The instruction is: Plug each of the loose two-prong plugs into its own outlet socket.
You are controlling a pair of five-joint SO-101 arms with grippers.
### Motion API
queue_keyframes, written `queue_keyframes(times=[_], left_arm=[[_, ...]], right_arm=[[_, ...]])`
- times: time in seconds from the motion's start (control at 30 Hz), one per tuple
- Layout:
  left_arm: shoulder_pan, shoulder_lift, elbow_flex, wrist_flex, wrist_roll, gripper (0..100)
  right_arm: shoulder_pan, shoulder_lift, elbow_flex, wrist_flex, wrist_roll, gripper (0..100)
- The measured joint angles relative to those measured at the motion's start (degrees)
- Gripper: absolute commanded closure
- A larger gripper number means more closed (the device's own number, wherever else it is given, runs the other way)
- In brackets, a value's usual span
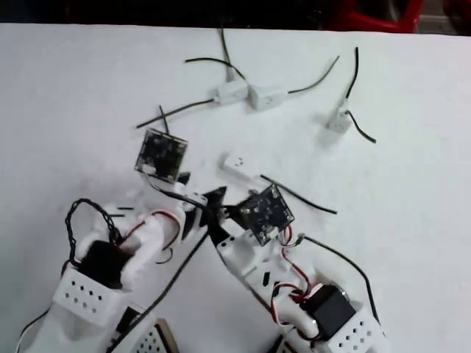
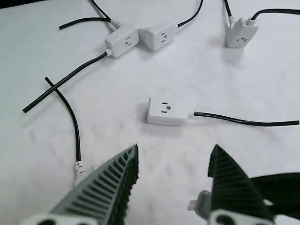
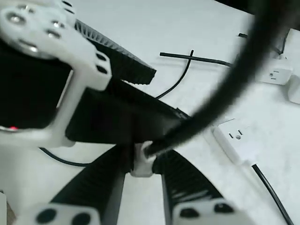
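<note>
Plug (image 3: 140,165) on black cord (image 3: 225,89) sits clamped in right tool (image 3: 143,154), jaws closed tight on it. Left tool (image 2: 176,150) gapes wide and empty, with lone socket (image 2: 165,111) lying just beyond it on surface (image 1: 88,81). Recommended: left tool braces socket body; right tool squares prongs to slots (image 2: 164,104), then pushes straight in. Prong orientation cannot be confirmed.

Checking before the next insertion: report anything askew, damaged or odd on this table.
Nothing looks damaged or spilled. One socket lies pressed against its neighbour, crowding both. The lone far socket seems tipped up, unlike the flat near socket. Two loose cables cross.
</note>
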Motion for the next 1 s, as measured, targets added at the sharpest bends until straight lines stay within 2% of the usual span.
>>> queue_keyframes(times=[0.2, 0.27, 0.43, 0.57, 0.67, 0.8, 1.0], left_arm=[[0.3, 0.0, -0.1, 0.0, -2.7, 75], [-0.9, 0.0, -0.1, 0.0, -2.9, 75], [-8.4, 0.0, -0.1, 0.0, -4.4, 75], [-11.3, 0.0, -0.1, 0.0, -10.5, 75], [-11.4, 0.0, -0.4, 0.1, -14.5, 72], [-11.4, 1.0, -3.3, 0.1, -17.3, 69], [-11.4, 16.9, -14.5, 0.1, -21.4, 69]], right_arm=[[0.0, 0.0, 0.0, 0.0, 0.0, 98.1], [1.9, 0.0, 0.0, 0.0, 0.0, 98.1], [11.5, -0.1, 0.0, -2.2, -0.6, 98.1], [20.4, -0.1, 0.9, -5.8, -2.9, 98.1], [27.2, 0.0, 3.0, -9.7, -6.9, 98.1], [33.5, 0.0, 5.4, -14.6, -8.5, 98.1], [42.5, 0.0, 5.5, -16.6, -11.4, 98.1]])
